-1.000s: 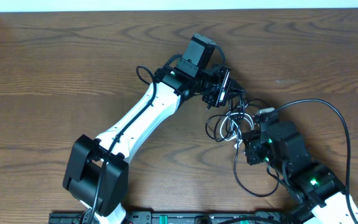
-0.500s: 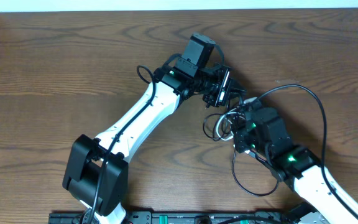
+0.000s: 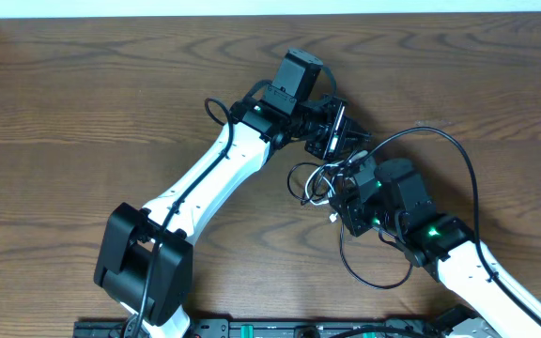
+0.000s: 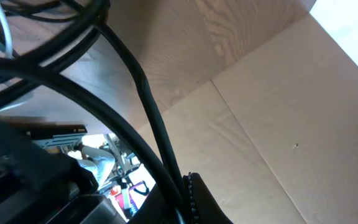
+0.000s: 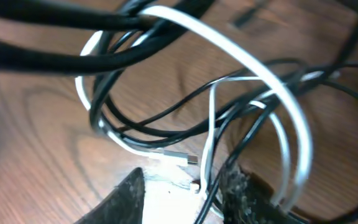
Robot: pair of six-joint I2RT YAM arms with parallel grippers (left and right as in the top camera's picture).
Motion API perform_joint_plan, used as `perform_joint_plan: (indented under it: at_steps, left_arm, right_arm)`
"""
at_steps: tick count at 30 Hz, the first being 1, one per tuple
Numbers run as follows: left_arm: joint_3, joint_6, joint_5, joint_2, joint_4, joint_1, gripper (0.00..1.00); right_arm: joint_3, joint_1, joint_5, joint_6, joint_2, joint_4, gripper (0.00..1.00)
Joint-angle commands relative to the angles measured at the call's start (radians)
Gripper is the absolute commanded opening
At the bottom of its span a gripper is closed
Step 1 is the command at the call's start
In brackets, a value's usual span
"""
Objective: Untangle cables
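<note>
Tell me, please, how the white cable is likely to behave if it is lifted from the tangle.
Probably floppy: the white cable lies in loose loops. Likely light, being thin. It would probably drag the black cables along, since it threads through their loops.

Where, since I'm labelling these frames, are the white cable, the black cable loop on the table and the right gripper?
white cable (image 5: pixel 247 57): right wrist view, on its upper arch.
black cable loop (image 3: pixel 369 284): overhead view, bottom of the loop.
right gripper (image 5: pixel 188 180): right wrist view, midway between its fingertips.
</note>
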Motion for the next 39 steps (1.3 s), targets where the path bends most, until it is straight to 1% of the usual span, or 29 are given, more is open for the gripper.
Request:
perform_joint_plan:
  at_steps: [1, 3, 5, 6, 8, 9, 10, 11, 13, 14, 16, 20, 23, 25, 26, 27, 30, 32, 34, 37, 38, 39]
  left_arm:
    - [0.023, 0.045, 0.027, -0.016, 0.002, -0.009, 0.07]
    - [0.023, 0.140, 0.025, -0.016, 0.002, -0.009, 0.07]
    - [0.023, 0.309, 0.023, -0.016, 0.002, -0.009, 0.07]
    - [0.023, 0.462, 0.024, -0.016, 0.001, -0.009, 0.08]
    - [0.023, 0.656, 0.024, -0.016, -0.003, -0.010, 0.08]
    - [0.023, 0.787, 0.023, -0.016, -0.023, -0.015, 0.07]
    - [0.023, 0.881, 0.020, -0.016, -0.055, -0.020, 0.08]
    - [0.023, 0.986, -0.019, -0.016, -0.119, -0.031, 0.07]
    - [0.023, 1.094, -0.136, -0.016, -0.214, -0.054, 0.07]
    - [0.023, 1.135, -0.243, -0.016, -0.274, -0.076, 0.07]
    - [0.023, 1.164, -0.351, -0.016, -0.319, -0.111, 0.08]
    - [0.023, 1.250, -0.439, -0.016, -0.306, -0.200, 0.08]
    - [0.023, 1.252, -0.545, -0.016, -0.303, -0.262, 0.08]
    - [0.023, 1.253, -0.600, -0.015, -0.303, -0.297, 0.08]
    - [0.023, 1.253, -0.622, -0.014, -0.304, -0.314, 0.13]
    - [0.023, 1.253, -0.635, -0.014, -0.304, -0.326, 0.22]
    - [0.023, 1.297, -0.640, -0.008, -0.304, -0.354, 0.39]
    - [0.023, 1.367, -0.640, -0.008, -0.309, -0.360, 0.45]
    - [0.023, 1.419, -0.649, -0.008, -0.323, -0.357, 0.49]
    - [0.023, 1.425, -0.706, -0.008, -0.354, -0.346, 0.48]
    - [0.023, 1.441, -0.715, -0.008, -0.368, -0.340, 0.41]
    - [0.023, 1.451, -0.715, -0.008, -0.375, -0.339, 0.40]
  right_arm:
    - [-0.002, -0.005, -0.055, -0.019, 0.002, 0.004, 0.24]
    - [-0.002, -0.020, -0.056, 0.002, -0.012, -0.010, 0.20]
    - [-0.002, -0.043, -0.055, 0.034, -0.044, -0.029, 0.19]
    - [-0.002, -0.065, -0.055, 0.064, -0.072, -0.052, 0.20]
    - [-0.002, -0.102, -0.055, 0.103, -0.114, -0.092, 0.21]
    - [-0.002, -0.138, -0.055, 0.132, -0.152, -0.134, 0.22]
    - [-0.002, -0.166, -0.055, 0.145, -0.179, -0.166, 0.23]
    - [-0.002, -0.212, -0.055, 0.158, -0.222, -0.220, 0.26]
    - [-0.002, -0.267, -0.055, 0.174, -0.270, -0.288, 0.28]
    - [-0.002, -0.299, -0.055, 0.174, -0.301, -0.334, 0.27]
    - [-0.002, -0.339, -0.054, 0.174, -0.338, -0.391, 0.27]
    - [-0.002, -0.389, -0.055, 0.207, -0.358, -0.423, 0.28]
    - [-0.002, -0.399, -0.058, 0.272, -0.357, -0.406, 0.29]
    - [-0.002, -0.399, -0.098, 0.275, -0.357, -0.375, 0.30]
    - [-0.002, -0.399, -0.126, 0.274, -0.357, -0.356, 0.31]
    - [-0.002, -0.399, -0.146, 0.275, -0.357, -0.339, 0.31]
    - [-0.002, -0.399, -0.179, 0.275, -0.357, -0.285, 0.31]
    - [-0.002, -0.399, -0.178, 0.276, -0.357, -0.263, 0.31]
    - [-0.002, -0.399, -0.178, 0.290, -0.357, -0.253, 0.31]
    - [-0.002, -0.399, -0.166, 0.314, -0.354, -0.254, 0.31]
    - [-0.002, -0.399, -0.148, 0.336, -0.344, -0.269, 0.31]
    - [-0.002, -0.399, -0.135, 0.346, -0.338, -0.282, 0.31]
